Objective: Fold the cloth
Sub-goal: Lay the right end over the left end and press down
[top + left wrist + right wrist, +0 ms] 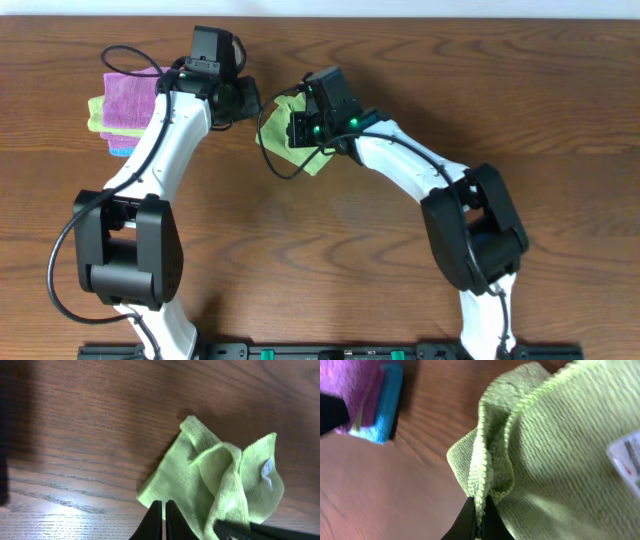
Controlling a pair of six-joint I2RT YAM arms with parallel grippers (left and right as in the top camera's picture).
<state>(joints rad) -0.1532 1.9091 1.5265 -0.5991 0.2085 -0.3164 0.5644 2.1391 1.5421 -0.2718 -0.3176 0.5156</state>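
While both arms reach toward the far edge of the table (420, 70), we find the green cloth (272, 128) lying bunched on the wood a little left of the middle of that edge, between the two wrists. It is not flat. From the left wrist we see one flap turned over on itself, a rounded fold running through the middle, and a small white tag (267, 472) on the upturned side.

The right gripper (479, 510) has its jaws clamped on a raised ridge of the cloth, with a thin pinch of green pile caught between the fingertips. The left gripper (164, 510) sits at the cloth's edge with its jaws drawn together, only a hairline between them. We cannot tell whether any fabric is caught there. The two grippers are close to one another, on opposite sides of the cloth.

Toward the far left corner we see a stack of folded cloths (120, 110), apart from the green one. It has a purple cloth (130, 92) on top, a yellow-green cloth (95, 115) under it and a blue cloth (120, 150) at the bottom, its edge peeking out on the near side.
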